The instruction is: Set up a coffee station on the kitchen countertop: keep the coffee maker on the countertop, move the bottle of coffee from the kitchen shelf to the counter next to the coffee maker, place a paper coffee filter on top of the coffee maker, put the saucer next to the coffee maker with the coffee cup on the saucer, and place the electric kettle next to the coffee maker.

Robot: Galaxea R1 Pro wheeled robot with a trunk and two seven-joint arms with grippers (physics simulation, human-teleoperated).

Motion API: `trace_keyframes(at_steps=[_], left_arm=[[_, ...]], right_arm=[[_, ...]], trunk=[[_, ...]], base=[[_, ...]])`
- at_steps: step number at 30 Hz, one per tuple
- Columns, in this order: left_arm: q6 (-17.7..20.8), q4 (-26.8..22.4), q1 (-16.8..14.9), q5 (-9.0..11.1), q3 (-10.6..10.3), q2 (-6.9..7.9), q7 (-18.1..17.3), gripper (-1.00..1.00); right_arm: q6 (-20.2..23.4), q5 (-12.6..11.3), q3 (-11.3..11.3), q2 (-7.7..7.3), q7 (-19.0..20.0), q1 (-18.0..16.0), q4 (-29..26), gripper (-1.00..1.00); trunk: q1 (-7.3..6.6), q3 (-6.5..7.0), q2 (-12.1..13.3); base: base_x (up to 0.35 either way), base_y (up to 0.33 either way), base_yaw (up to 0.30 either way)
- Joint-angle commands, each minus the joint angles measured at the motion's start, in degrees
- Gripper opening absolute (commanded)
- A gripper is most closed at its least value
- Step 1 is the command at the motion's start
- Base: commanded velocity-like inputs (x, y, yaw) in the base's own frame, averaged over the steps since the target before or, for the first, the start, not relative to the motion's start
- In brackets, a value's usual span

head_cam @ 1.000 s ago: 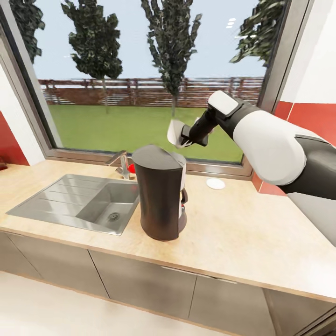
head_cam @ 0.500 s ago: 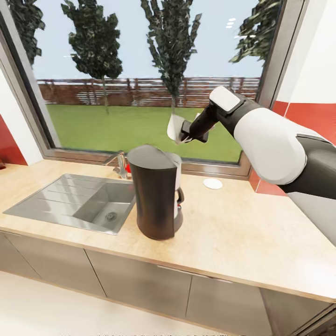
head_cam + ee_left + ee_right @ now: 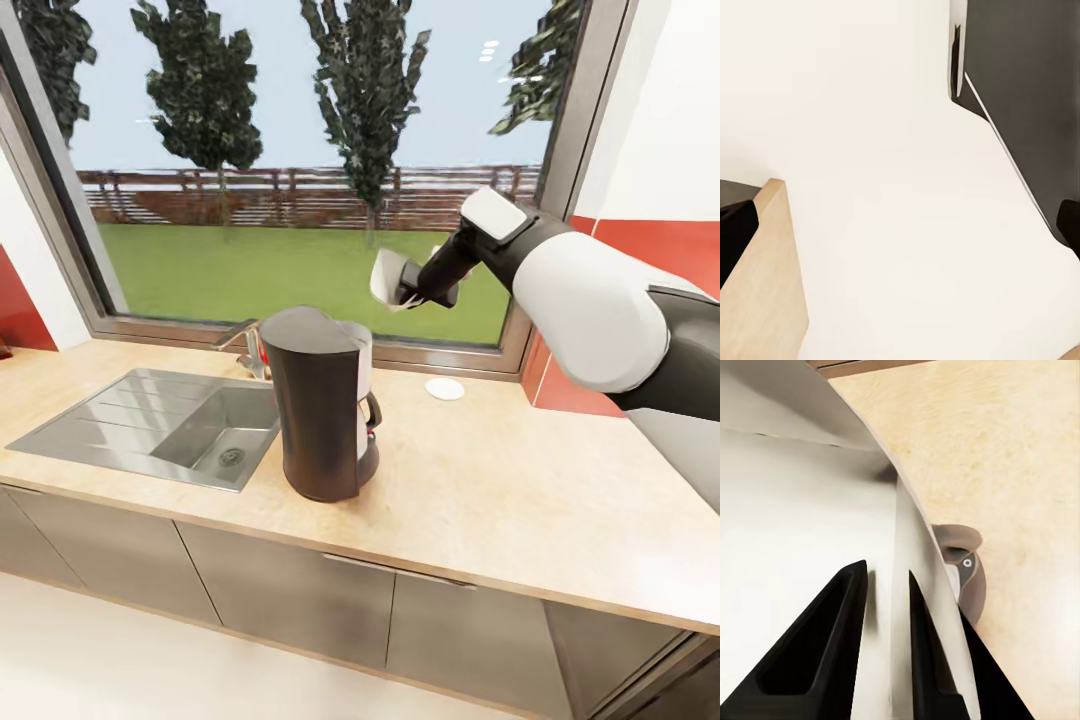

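The dark grey coffee maker [image 3: 318, 410] stands on the light beige kitchen countertop [image 3: 500, 500], right of the sink. My right gripper [image 3: 402, 291] hangs above and to the right of the machine's top, shut on the white paper coffee filter [image 3: 386, 275]. In the right wrist view the black fingers [image 3: 817, 660] pinch the filter's wall [image 3: 795, 510], with the gripper [image 3: 885, 574] over the countertop [image 3: 1005, 450]. The small white saucer [image 3: 444, 388] lies near the window sill behind the machine. My left gripper [image 3: 900, 232] is open over pale floor. The bottle of coffee, cup, kettle and shelf are out of view.
A steel sink [image 3: 160, 425] with a faucet [image 3: 243, 345] is set into the counter at the left. A large window [image 3: 300, 180] runs behind it. Grey cabinet fronts [image 3: 300, 590] sit below the worktop. A dark panel [image 3: 1027, 97] and a wood edge [image 3: 765, 300] flank the left gripper.
The whole head view has shifted, so the coffee maker, sink and saucer sit further left in the picture. The right gripper keeps hold of the filter, now a little further right of the machine's top.
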Motion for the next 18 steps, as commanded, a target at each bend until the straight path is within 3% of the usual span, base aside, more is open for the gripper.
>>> trace_keyframes(at_steps=[1,7,13,18], left_arm=[[0.06,0.1,-0.08,-0.6,0.49,0.01,0.17,1.0],[0.11,0.1,-0.08,-0.6,0.39,-0.03,0.17,1.0],[0.11,0.1,-0.08,-0.6,0.4,0.0,0.17,1.0],[0.12,0.1,-0.08,-0.6,0.4,0.01,0.17,1.0]], right_arm=[[0.06,-0.18,-0.45,0.04,-0.6,-0.04,0.33,-1.0],[0.02,-0.27,-0.5,-0.01,-0.6,-0.04,1.22,-1.0],[0.04,-0.35,-0.62,0.03,-0.6,-0.04,1.42,-1.0],[0.08,-0.26,-5.34,0.01,-0.6,-0.04,1.45,-1.0]], trunk=[[0.03,-0.12,-0.12],[0.03,-0.12,-0.12],[0.03,-0.19,-0.12],[0.03,-0.23,-0.12]], base=[[0.0,0.0,0.0],[0.0,0.0,0.016],[0.0,0.0,0.21],[0.0,0.0,0.071]])
